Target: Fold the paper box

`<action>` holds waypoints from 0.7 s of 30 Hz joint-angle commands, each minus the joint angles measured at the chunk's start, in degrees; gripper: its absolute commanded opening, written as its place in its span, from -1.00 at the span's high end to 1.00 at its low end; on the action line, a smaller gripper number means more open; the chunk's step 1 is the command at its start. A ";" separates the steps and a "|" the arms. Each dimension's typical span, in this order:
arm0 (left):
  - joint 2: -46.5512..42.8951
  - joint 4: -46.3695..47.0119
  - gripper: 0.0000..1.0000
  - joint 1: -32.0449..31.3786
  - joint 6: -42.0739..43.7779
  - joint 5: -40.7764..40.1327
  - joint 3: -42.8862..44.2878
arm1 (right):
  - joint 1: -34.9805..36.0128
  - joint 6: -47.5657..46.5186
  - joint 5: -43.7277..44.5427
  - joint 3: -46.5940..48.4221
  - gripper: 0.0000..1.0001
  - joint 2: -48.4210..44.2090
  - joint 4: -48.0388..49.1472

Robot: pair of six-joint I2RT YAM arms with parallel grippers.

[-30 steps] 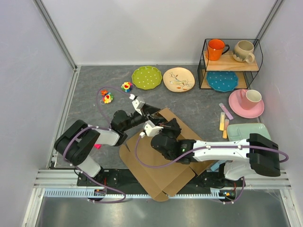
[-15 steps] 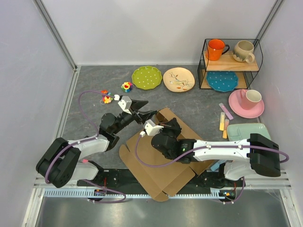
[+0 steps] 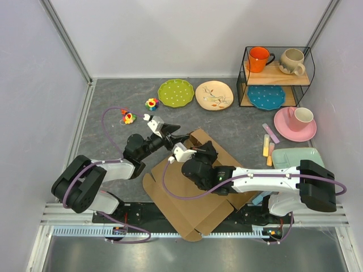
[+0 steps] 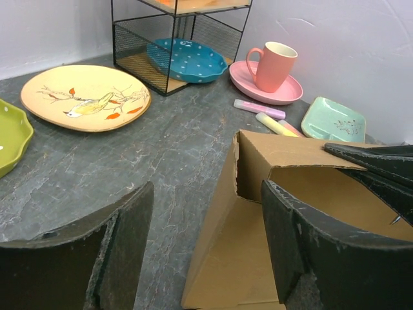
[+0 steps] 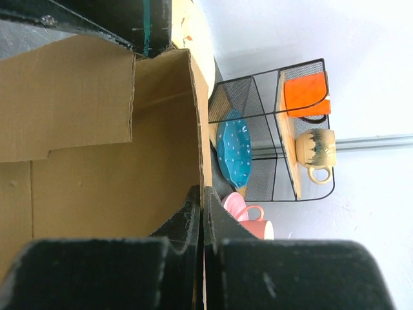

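Note:
The paper box (image 3: 193,211) is a brown corrugated sheet lying between the arms, with its far wall (image 3: 199,137) raised. My right gripper (image 3: 205,152) is shut on the edge of that upright wall (image 5: 161,123), and the fingers (image 5: 191,213) pinch the cardboard edge (image 5: 202,190). My left gripper (image 3: 174,136) is open at the box's far-left corner. In the left wrist view the raised corner flap (image 4: 258,213) stands between its spread fingers (image 4: 132,219), and neither pad touches it.
A green plate (image 3: 176,92) and a cream plate (image 3: 214,94) lie at the back. A wire shelf (image 3: 276,76) holds two mugs and a blue plate. A pink cup on a saucer (image 3: 295,122), chalk sticks (image 3: 267,141), a mint tray (image 3: 295,156) and small toy flowers (image 3: 129,118) surround the box.
The left arm's elbow swung out to the left and partly back. Its gripper stayed by the box's far-left corner and its jaws narrowed a little. The right arm held still.

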 commanded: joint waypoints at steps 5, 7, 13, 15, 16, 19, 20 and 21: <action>0.25 9.08 -0.47 0.74 -1.54 -6.61 -4.70 | 0.50 4.52 -8.39 -1.47 1.00 -0.44 -1.13; -1.16 9.11 -0.47 1.44 -2.59 -7.93 -5.41 | 0.49 4.52 -8.30 -1.56 1.00 -0.44 -1.13; -6.96 2.70 -0.39 3.03 -3.56 -14.08 -8.30 | 0.41 4.26 -8.39 -1.74 1.00 -0.97 -0.86; -7.75 -0.71 -0.32 3.03 -3.21 -14.87 -8.40 | 0.41 4.43 -8.47 -1.83 1.00 -0.97 -0.69; -7.93 -1.26 -0.30 3.03 -3.30 -14.88 -8.40 | 0.41 4.52 -8.56 -1.91 1.00 -0.97 -0.60; -6.70 -1.44 -0.27 2.85 -3.47 -11.38 -7.79 | 0.49 4.87 -8.74 -2.00 1.00 -0.62 -0.51; -5.92 -1.44 -0.31 2.68 -3.48 -9.45 -7.35 | 0.50 4.87 -8.82 -2.00 1.00 -0.71 -0.51; -5.21 -1.52 -0.34 2.50 -3.56 -5.69 -6.82 | 0.50 4.87 -8.82 -1.91 1.00 -0.71 -0.51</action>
